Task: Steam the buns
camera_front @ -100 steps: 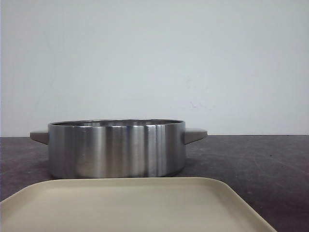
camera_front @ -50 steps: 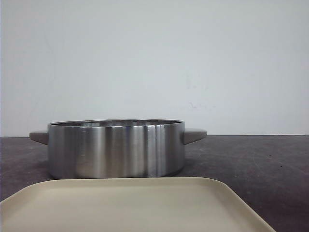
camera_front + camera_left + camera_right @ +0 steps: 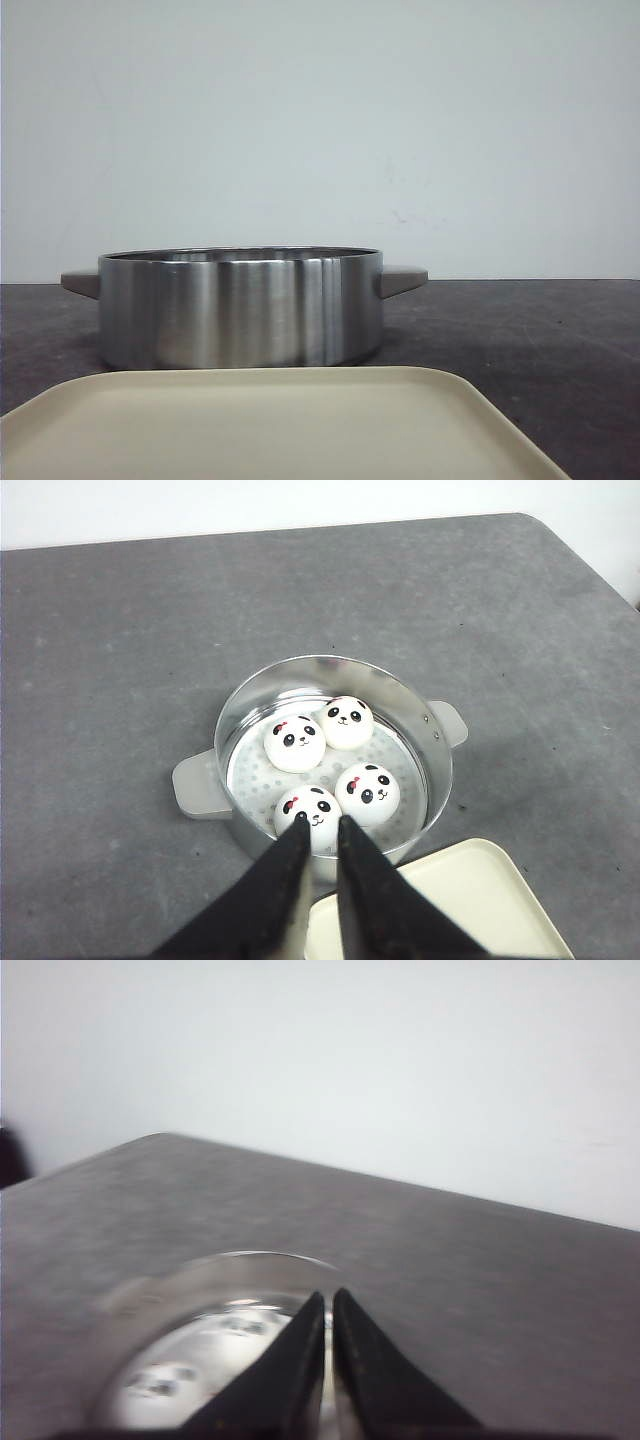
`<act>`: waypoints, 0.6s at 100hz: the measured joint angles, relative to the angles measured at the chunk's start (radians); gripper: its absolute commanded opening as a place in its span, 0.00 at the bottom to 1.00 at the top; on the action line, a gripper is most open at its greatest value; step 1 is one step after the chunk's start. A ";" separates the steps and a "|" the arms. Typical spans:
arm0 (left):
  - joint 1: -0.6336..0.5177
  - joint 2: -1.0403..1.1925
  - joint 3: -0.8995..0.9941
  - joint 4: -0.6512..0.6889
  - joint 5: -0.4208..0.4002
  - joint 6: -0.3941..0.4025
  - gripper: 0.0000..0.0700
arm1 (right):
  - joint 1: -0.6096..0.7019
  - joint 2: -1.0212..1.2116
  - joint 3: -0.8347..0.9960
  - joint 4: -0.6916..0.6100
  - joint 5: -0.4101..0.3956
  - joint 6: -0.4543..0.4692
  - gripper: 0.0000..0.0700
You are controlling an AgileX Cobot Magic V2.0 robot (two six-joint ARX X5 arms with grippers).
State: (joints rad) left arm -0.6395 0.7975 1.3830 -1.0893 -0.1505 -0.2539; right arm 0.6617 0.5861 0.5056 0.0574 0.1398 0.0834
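Nothing has moved in the front view since a second ago: pot and tray sit exactly as they did, and no arm shows there.

The table [image 3: 120, 630] is dark grey. On it stands the steel pot [image 3: 240, 308], with the cream tray [image 3: 270, 425] just on its near side. In the left wrist view all four buns [image 3: 330, 760] lie on the perforated steamer plate inside the pot, in two pairs and faces up; the tray looks bare where it shows.

The left gripper [image 3: 320, 830] hangs above the pot's near rim, fingers drawn to a narrow slit and holding nothing; the buns lie just beyond and below its tips. The right gripper [image 3: 328, 1305] is likewise almost closed and empty, over a blurred shiny round thing, probably the pot.

Judging by this, loading looks done. I see no lid.
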 measured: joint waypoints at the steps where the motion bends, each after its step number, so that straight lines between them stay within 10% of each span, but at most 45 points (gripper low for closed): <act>1: 0.000 0.000 0.000 0.000 0.000 0.000 0.00 | -0.013 -0.014 -0.010 0.000 -0.003 -0.001 0.01; 60: 0.000 0.000 0.000 0.000 0.000 0.000 0.00 | -0.609 -0.494 -0.368 -0.172 -0.085 -0.009 0.01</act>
State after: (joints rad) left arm -0.6395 0.7975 1.3830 -1.0893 -0.1505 -0.2539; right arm 0.0528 0.0921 0.1375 -0.1146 0.0547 0.0746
